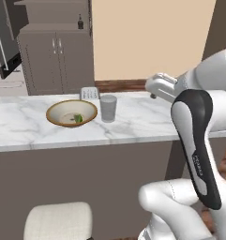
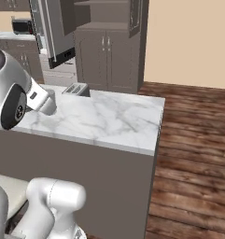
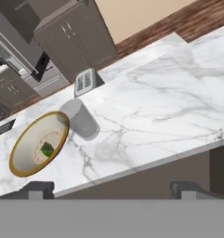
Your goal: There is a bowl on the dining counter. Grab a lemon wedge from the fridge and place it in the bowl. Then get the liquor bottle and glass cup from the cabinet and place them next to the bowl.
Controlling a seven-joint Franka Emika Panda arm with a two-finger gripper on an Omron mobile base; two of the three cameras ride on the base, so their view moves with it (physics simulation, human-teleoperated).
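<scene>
A tan-rimmed bowl (image 1: pixel 71 112) (image 3: pixel 36 144) sits on the marble dining counter (image 1: pixel 147 119) with a green lemon wedge (image 1: pixel 78 118) (image 3: pixel 47 149) inside it. Just right of the bowl, close to its rim, a clear glass cup (image 1: pixel 108 108) (image 3: pixel 82 120) stands upright. My gripper (image 3: pixel 112 188) hovers open and empty above the counter's front edge, to the right of the cup. The dark liquor bottle (image 1: pixel 80 22) stands on a shelf of the brown cabinet (image 1: pixel 56 51) (image 2: pixel 109 51) across the room. The fridge (image 2: pixel 52 32) is left of the cabinet.
A small silver toaster (image 1: pixel 89 93) (image 2: pixel 75 88) (image 3: pixel 85 81) sits at the counter's far edge behind the cup. A pale stool (image 1: pixel 58 221) stands in front of the counter. Wooden floor (image 2: pixel 193 140) lies right of the counter's end.
</scene>
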